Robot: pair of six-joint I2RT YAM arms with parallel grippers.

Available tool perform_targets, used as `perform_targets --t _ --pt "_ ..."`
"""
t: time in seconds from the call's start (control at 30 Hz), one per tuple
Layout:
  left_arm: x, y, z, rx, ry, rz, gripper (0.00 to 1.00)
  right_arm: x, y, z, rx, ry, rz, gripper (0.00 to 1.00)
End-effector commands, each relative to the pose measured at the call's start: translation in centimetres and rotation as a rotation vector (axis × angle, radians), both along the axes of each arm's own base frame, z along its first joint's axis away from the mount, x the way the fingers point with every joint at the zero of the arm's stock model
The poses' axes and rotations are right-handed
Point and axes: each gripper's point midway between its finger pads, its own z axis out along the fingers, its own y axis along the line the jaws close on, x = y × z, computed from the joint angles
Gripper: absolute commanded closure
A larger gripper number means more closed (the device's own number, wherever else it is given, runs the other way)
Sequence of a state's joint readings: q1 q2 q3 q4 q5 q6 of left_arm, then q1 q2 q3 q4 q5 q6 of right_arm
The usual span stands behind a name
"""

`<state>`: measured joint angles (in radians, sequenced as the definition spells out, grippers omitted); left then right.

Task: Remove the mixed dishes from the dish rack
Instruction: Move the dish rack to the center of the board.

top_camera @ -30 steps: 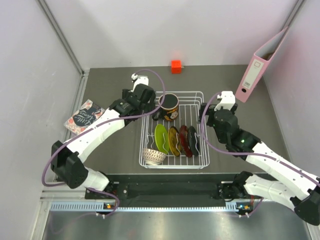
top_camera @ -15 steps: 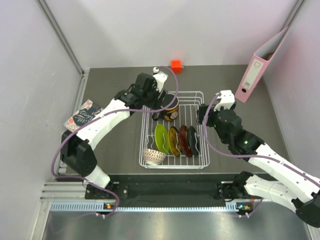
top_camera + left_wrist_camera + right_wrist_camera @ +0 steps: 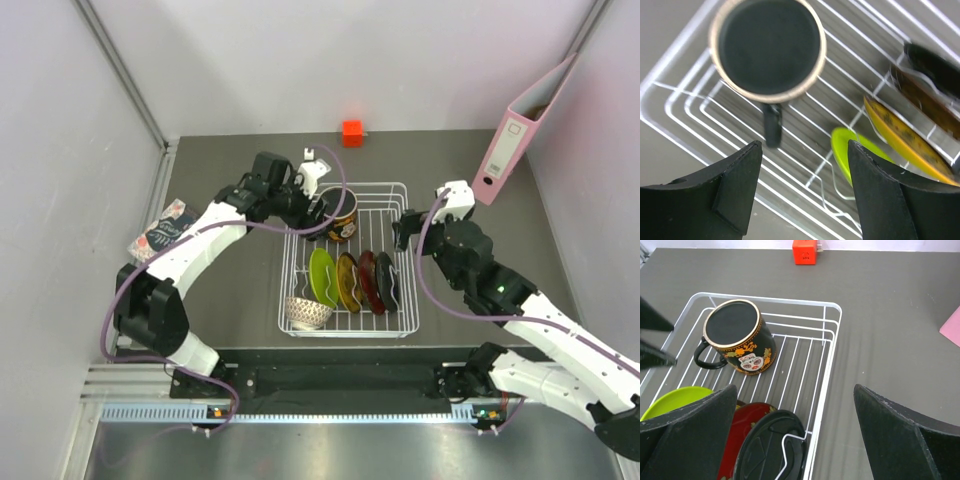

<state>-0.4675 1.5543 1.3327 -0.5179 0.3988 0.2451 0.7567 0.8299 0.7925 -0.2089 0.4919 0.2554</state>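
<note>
The white wire dish rack (image 3: 400, 188) holds a dark mug (image 3: 340, 213) at its far left. A lime green plate (image 3: 322, 277), a yellow plate (image 3: 347, 282), a red plate (image 3: 370, 282) and a black plate (image 3: 386, 282) stand on edge in the dividers. A beige bowl (image 3: 308, 313) sits in the near left corner. My left gripper (image 3: 805, 190) hovers open just left of the mug (image 3: 769, 47), above its handle (image 3: 772, 127), holding nothing. Above the rack's right rim (image 3: 825, 370), my right gripper (image 3: 795, 440) stands open over the black plate (image 3: 770, 447).
An orange cube (image 3: 352, 132) sits behind the rack. A pink ring binder (image 3: 525, 125) leans on the right wall. A patterned booklet (image 3: 168, 233) lies at the left, beside the left arm.
My left arm swung its wrist over the rack's far left corner and now points at the mug. The right arm shifted only slightly.
</note>
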Motion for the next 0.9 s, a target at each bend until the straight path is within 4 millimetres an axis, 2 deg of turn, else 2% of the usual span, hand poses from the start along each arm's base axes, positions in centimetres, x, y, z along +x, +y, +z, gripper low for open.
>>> perform_targets --t 0.0,0.1,0.27,0.43,0.53,0.67,0.7,0.77,0.87 --pt "-1.0 -0.7 1.2 -0.037 -0.084 -0.076 0.27 -0.1 1.2 0.9 0.041 -0.017 0.039 0.0" --pt "-0.6 -0.4 0.1 -0.014 -0.087 -0.073 0.27 -0.1 1.3 0.6 0.041 -0.007 0.04 0.0" --pt "1.1 0.1 0.1 -0.002 -0.122 0.01 0.28 -0.2 0.9 1.0 0.05 -0.017 0.026 0.0" --pt "2.5 1.0 3.4 -0.071 -0.227 0.151 0.26 -0.1 0.1 1.0 0.079 -0.016 -0.028 0.0" --pt "1.3 0.6 4.1 -0.113 -0.231 0.105 0.26 0.1 0.2 0.8 0.073 -0.008 -0.038 0.0" --pt "0.6 0.3 2.5 -0.072 -0.204 0.066 0.26 0.4 0.7 0.2 0.071 0.01 -0.028 0.0" --pt "0.3 0.1 1.5 -0.057 -0.184 0.053 0.26 0.4 0.8 0.2 0.071 0.01 -0.027 0.0" --pt "0.6 0.3 0.8 -0.03 -0.182 0.078 0.27 0.4 0.7 -0.1 0.067 0.022 -0.033 0.0" --pt "1.4 0.9 1.2 -0.05 -0.2 0.167 0.27 0.5 -0.3 -0.7 0.069 0.04 -0.102 0.0"
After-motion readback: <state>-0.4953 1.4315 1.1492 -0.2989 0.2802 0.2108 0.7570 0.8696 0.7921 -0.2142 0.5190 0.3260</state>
